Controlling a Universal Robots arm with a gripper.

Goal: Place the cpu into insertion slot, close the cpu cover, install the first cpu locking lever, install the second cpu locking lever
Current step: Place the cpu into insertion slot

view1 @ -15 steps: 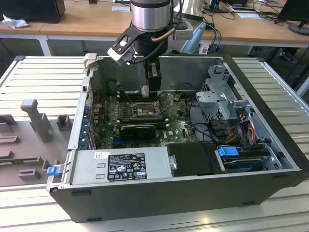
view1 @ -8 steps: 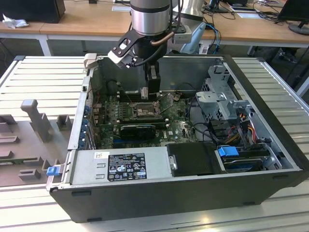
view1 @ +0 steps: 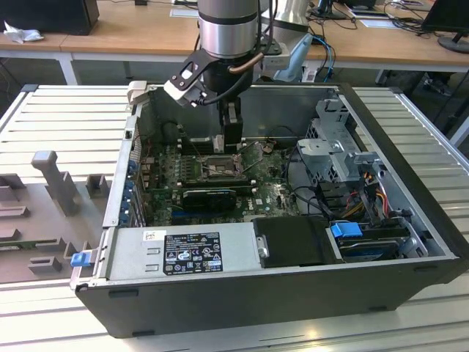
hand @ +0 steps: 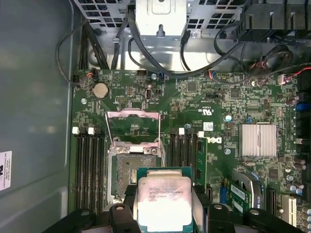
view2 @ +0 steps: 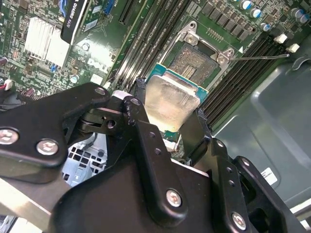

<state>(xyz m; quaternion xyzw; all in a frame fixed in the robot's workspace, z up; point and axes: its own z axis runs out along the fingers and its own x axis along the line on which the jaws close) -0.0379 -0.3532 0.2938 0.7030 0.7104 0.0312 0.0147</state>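
Observation:
My gripper [hand: 164,206] is shut on the cpu [hand: 163,199], a silvery square chip on a green base, with a black finger on each of two opposite edges. In the second wrist view the cpu [view2: 170,102] hangs tilted in my gripper [view2: 170,110], just short of the insertion slot [view2: 194,60]. The insertion slot [hand: 127,174] lies bare, its field of contacts showing. The cpu cover [hand: 133,115] is swung open beyond the slot. A thin locking lever [view2: 262,57] sticks out sideways. In the exterior view my gripper [view1: 231,138] hovers over the insertion slot [view1: 218,167] inside the open case.
Black memory slots [hand: 90,170] flank the socket on both sides. A silver heatsink [hand: 258,140] and a long black card [view1: 209,196] sit nearby. Cables [hand: 160,63] and a drive cage [view1: 330,147] crowd the case, and its grey wall [hand: 34,97] is close.

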